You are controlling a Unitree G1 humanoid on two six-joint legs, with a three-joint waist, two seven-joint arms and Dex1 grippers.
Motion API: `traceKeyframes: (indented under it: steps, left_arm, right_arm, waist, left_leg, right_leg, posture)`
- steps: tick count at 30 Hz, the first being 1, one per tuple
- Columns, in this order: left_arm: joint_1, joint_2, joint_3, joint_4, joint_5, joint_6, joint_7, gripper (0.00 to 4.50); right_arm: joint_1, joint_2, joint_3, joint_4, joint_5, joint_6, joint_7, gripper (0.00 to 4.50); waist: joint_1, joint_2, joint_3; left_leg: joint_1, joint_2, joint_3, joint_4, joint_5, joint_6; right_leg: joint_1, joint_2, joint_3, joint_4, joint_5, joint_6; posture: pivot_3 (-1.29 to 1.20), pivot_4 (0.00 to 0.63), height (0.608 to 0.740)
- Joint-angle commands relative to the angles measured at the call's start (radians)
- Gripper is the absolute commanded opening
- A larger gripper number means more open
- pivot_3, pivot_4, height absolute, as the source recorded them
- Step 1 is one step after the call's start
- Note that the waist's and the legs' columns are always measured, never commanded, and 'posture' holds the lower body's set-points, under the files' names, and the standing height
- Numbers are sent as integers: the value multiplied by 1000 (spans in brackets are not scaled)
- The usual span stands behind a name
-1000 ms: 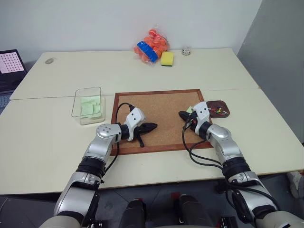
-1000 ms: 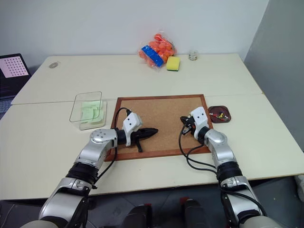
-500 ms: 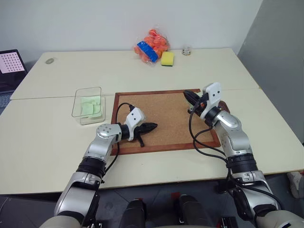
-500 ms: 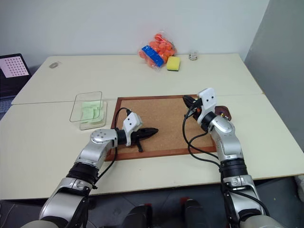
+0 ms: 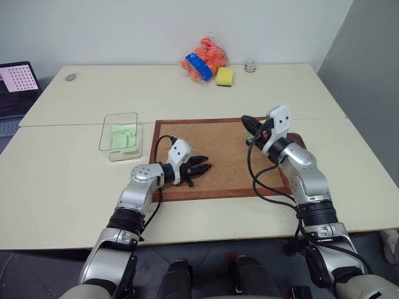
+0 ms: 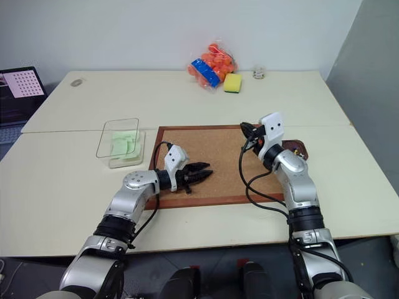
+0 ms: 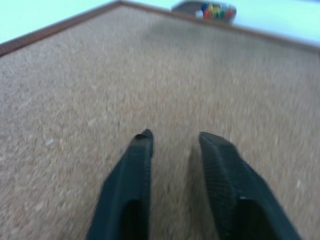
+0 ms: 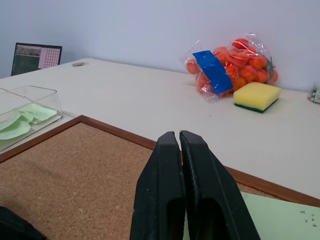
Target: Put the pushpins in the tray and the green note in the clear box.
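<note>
Pale green note (image 8: 272, 220) is held up in right gripper (image 8: 180, 137), fingers pressed together on it. Left gripper (image 7: 175, 140), spread, sits farther off.

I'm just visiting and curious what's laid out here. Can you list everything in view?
table: one, cream, under everything
corkboard: one, wood-framed, centre
clear box: one, transparent, beside the corkboard's left edge
green notes: several, pale green, inside the clear box
green note: one, pale green, in the right gripper, above the corkboard
tray: one, dark brown, off the corkboard's right edge
pushpins: several, mixed colours, in the tray
bag of fruit: one, orange, far edge
sponge: one, yellow, beside the bag
screen: one, far left
left gripper: open, over the corkboard
right gripper: shut, raised
</note>
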Motion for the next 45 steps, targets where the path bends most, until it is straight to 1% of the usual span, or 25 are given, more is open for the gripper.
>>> traceKeyframes:
  steps: [1,2,9,12,16,24,40,41,43,45]
  left_arm:
    - [-7,-41,36,-98,-77,45,16,2455]
    - [-5,-53,41,-111,-91,63,23,2731]
    - [-18,-137,81,-183,-198,230,97,4029]
    - [-26,-160,88,-196,-227,284,120,4029]
    - [-47,-206,130,-212,-310,396,166,4029]
    - [-70,-232,167,-233,-395,505,190,4029]
    - [-81,-243,166,-226,-423,526,191,4029]
    - [-81,-244,166,-225,-423,524,192,3747]
    - [-81,-245,167,-223,-423,522,192,3420]
    - [-82,-247,171,-223,-427,521,193,2925]
  right_arm:
    - [-28,-1,-15,-34,2,-37,-9,0]
    - [-26,1,-13,-38,3,-38,-10,0]
    - [-2,17,3,-87,10,-20,-14,0]
    - [8,22,10,-107,10,-13,-13,0]
    - [41,23,39,-160,8,-5,9,0]
    - [69,28,54,-215,17,25,14,0]
    - [84,47,86,-274,26,56,29,0]
    - [84,47,88,-276,28,58,32,0]
    - [83,48,91,-280,32,63,38,0]
    - [85,49,92,-286,35,68,41,0]
  waist:
    - [0,0,0]
    - [0,0,0]
    - [-1,0,0]
    - [0,0,0]
    - [0,0,0]
    - [-1,0,0]
    - [0,0,0]
    - [0,0,0]
    - [0,0,0]
    - [0,0,0]
  left_leg:
    - [0,0,0,0,0,0]
    - [0,0,0,0,0,0]
    - [0,0,0,0,0,0]
    - [0,0,0,0,0,0]
    - [0,0,0,0,0,0]
    - [0,0,0,0,0,0]
    - [0,0,0,0,0,0]
    - [0,0,0,0,0,0]
    - [0,0,0,0,0,0]
    - [0,0,0,0,0,0]
  right_leg:
    - [0,0,0,0,0,0]
    - [0,0,0,0,0,0]
    - [0,0,0,0,0,0]
    - [0,0,0,0,0,0]
    - [0,0,0,0,0,0]
    - [0,0,0,-1,0,0]
    - [0,0,0,-1,0,0]
    - [0,0,0,-1,0,1]
    - [0,0,0,-1,0,1]
    - [0,0,0,-1,0,1]
  posture:
    - [0,150,740]
    - [0,150,740]
    - [0,150,740]
    - [0,150,740]
    - [0,150,740]
    - [0,150,740]
    - [0,150,740]
    - [0,150,740]
    - [0,150,740]
    - [0,150,740]
